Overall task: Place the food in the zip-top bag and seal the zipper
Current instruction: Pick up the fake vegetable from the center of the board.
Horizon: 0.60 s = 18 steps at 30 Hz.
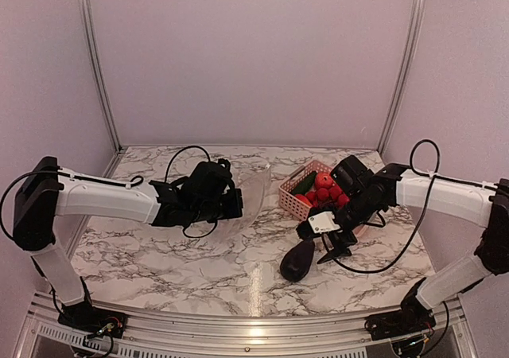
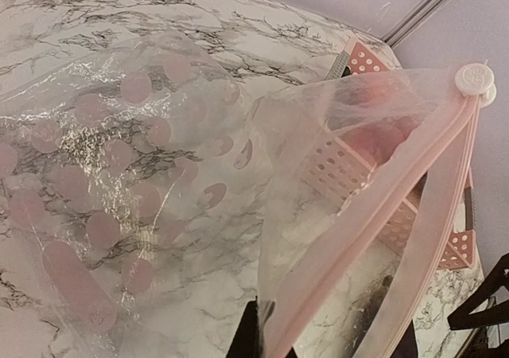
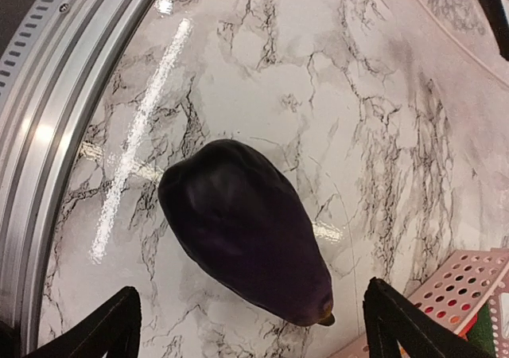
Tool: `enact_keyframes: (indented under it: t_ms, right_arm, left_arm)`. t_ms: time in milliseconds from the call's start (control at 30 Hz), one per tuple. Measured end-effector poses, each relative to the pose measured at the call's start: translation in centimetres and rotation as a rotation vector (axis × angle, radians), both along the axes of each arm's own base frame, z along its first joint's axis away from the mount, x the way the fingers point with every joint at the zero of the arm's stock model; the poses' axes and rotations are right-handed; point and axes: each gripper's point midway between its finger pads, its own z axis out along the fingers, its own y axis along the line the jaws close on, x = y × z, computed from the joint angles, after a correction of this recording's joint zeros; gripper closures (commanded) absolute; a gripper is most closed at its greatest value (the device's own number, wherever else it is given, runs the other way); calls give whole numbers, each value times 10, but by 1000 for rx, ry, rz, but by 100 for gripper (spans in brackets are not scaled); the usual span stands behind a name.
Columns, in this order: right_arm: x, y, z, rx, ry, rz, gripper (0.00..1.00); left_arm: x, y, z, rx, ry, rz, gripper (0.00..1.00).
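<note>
Your right gripper [image 1: 326, 243], jaws spread wide, hangs over the eggplant [image 3: 242, 250] at six o'clock from the pink basket [image 1: 293, 199]. Your left gripper [image 1: 227, 203] clenches the zip-top bag [image 2: 159, 175] by its mouth at nine o'clock. Likely next: lower and grasp the eggplant.

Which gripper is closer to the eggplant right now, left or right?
Right. The right gripper hovers just over the eggplant, jaws open to either side of it. The left gripper is across the table, shut on the zip-top bag, well away from the eggplant.
</note>
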Motion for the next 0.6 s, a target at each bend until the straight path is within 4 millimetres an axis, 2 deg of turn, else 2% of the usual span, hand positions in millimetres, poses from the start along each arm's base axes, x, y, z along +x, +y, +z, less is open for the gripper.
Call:
enact_keyframes:
  t_ms: [233, 400, 467, 600]
  right_arm:
    - [-14, 5, -35, -104, -59, 144, 6]
    - [-8, 8, -59, -148, -50, 143, 9]
    - [-4, 10, -66, -161, -46, 135, 15]
    - [1, 13, -73, -164, -44, 115, 37]
  left_arm:
    - [-3, 4, 4, 8, -3, -8, 100]
    - [-4, 5, 1, 18, 1, -10, 100]
    - [-4, 6, 1, 20, 2, -11, 100]
    - [-6, 5, 0, 21, 8, -17, 100]
